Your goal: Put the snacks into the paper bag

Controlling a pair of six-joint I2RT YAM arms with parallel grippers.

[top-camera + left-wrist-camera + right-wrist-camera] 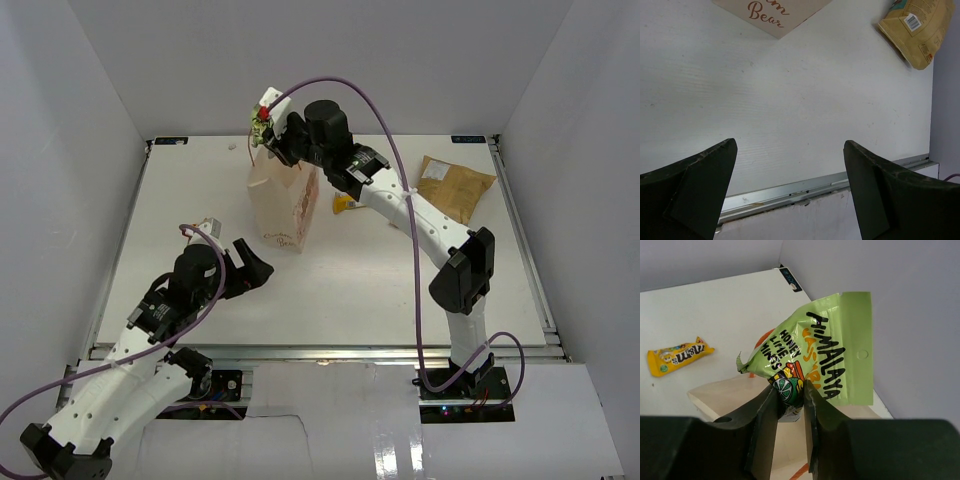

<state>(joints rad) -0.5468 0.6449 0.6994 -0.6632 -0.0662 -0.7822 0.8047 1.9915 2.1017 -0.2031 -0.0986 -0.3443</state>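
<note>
The cream paper bag (282, 200) stands upright at the table's back middle. My right gripper (268, 128) is shut on the green pouch (815, 360) and holds it above the bag's open mouth (735, 397). The pouch also shows in the top view (260, 118). The yellow wrapper (677, 356) lies on the table beside the bag, partly hidden by my right arm in the top view (343, 205). The tan chip bag (455, 185) lies at the back right and shows in the left wrist view (917, 27). My left gripper (258, 270) is open and empty, low at the front left. The dark brown-and-white bar is not in view.
White walls enclose the table on three sides. A metal rail (805, 187) runs along the table's near edge. The paper bag's corner with brown lettering (772, 15) shows at the top of the left wrist view. An orange-red cord handle (760, 342) shows behind the pouch.
</note>
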